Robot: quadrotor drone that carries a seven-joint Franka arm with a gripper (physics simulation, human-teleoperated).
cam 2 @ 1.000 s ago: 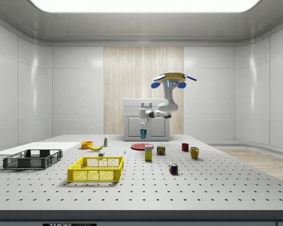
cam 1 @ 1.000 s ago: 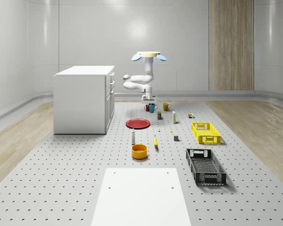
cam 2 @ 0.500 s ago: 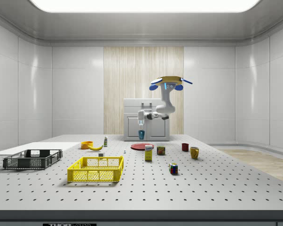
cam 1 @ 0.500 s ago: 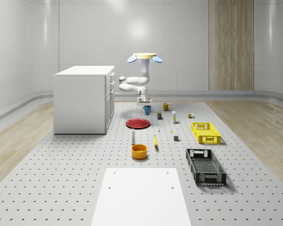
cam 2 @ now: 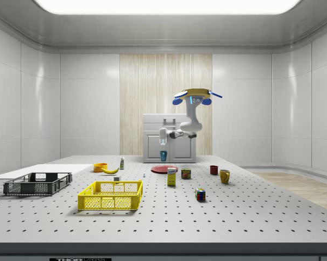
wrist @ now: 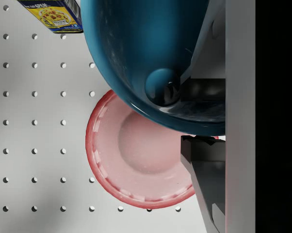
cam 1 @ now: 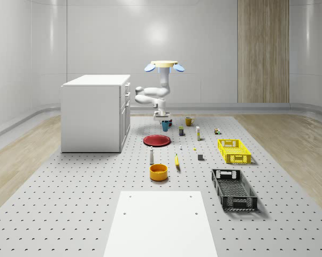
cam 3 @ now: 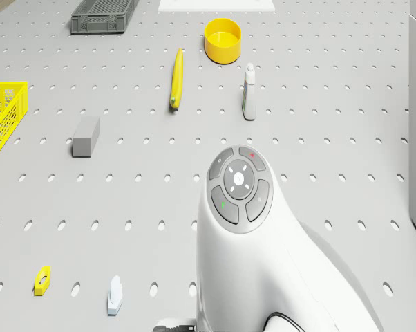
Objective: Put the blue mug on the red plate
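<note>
Side view: blue mug [cam 2: 163,156] carried in the air, not yet on the red plate [cam 2: 164,169].
Pickup done, transport nearly done; lowering and release left. Drone [cam 2: 195,96] hovers above the table [cam 1: 70,214] near the white cabinet [cam 1: 94,112]. Gripper [cam 2: 163,144] hangs from the arm with its fingers closed on the mug. Wrist view shows mug [wrist: 151,53] close up with red plate [wrist: 131,160] on the table beyond it, partly under the mug, so alignment looks close, not centred. Mug clearly above the plate, apart.
</note>
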